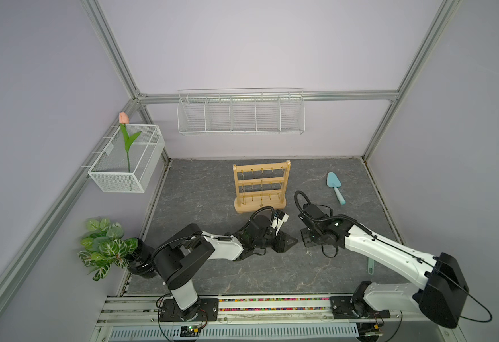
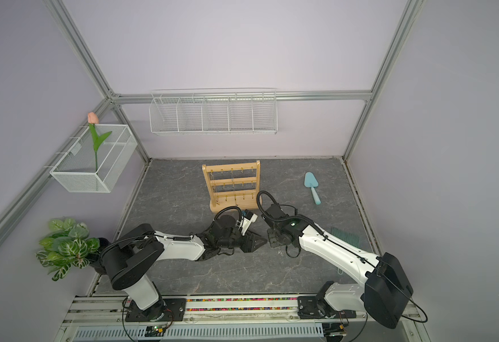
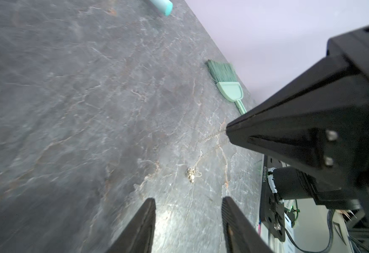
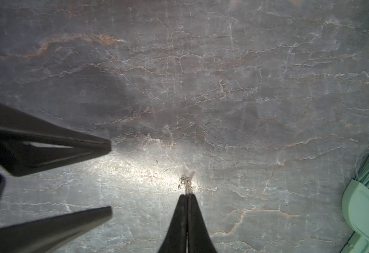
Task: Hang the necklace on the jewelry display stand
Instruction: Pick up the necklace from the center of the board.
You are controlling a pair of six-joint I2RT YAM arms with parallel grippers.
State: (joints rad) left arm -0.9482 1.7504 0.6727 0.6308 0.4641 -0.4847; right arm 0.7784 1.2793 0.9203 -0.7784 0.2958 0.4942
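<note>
Necklace (image 3: 191, 175) chain is pinched right at the tips of the right gripper (image 4: 187, 196). Its jaws are fully shut on it, and the pendant sits just ahead of them, on or barely off the tabletop (image 4: 223, 87), can't tell. The left gripper (image 3: 188, 199) is parted and empty, with the pendant just in front of its jaws. Looks like the pickup step to me. Next move would be to close the left gripper on the necklace too, then carry it to the jewelry display stand (image 1: 260, 180), well apart from both jaws.

Pale natural-wood jewelry display stand (image 1: 261, 180) with gold hooks; grey, white-veined marble-pattern tabletop (image 1: 272, 275) beneath it; turquoise trowel (image 1: 332, 180) near it; silvery necklace (image 3: 191, 174)
</note>
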